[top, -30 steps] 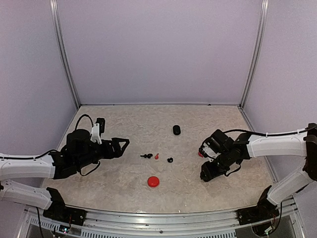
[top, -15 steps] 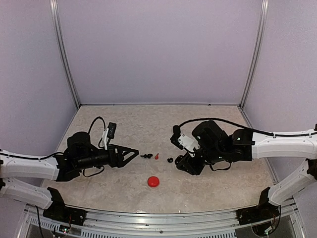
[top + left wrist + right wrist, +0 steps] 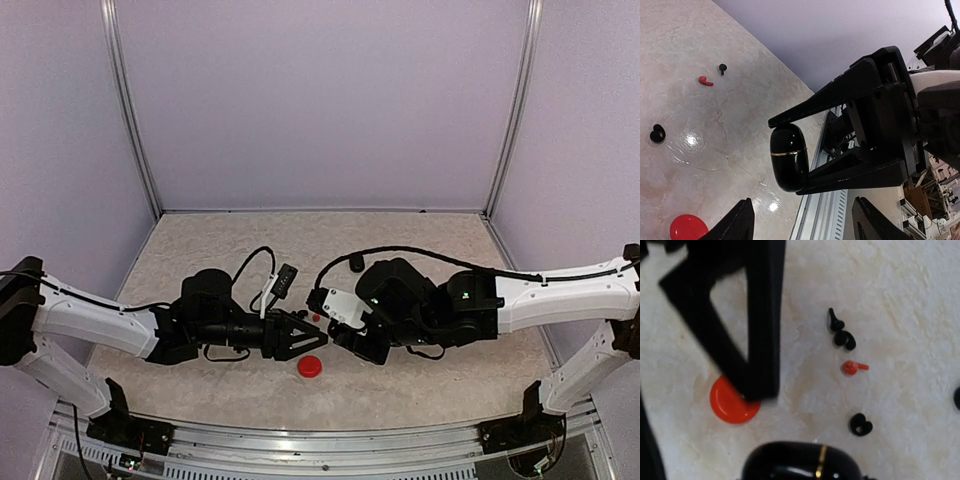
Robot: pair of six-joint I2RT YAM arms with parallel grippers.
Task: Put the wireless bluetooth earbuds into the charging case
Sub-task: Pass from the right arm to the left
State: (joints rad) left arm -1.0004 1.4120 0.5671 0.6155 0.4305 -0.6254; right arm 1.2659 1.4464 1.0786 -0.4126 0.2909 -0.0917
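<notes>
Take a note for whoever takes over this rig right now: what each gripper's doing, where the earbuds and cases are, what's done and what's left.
Left gripper: open, empty, facing the right gripper.
Right gripper: shut on the black case, which looks closed.
Four black earbuds and two red earbuds lie loose on the table. The red case is beside them.
Done: black case is in hand.
Left: open it and seat the earbuds. None is in yet.
</notes>
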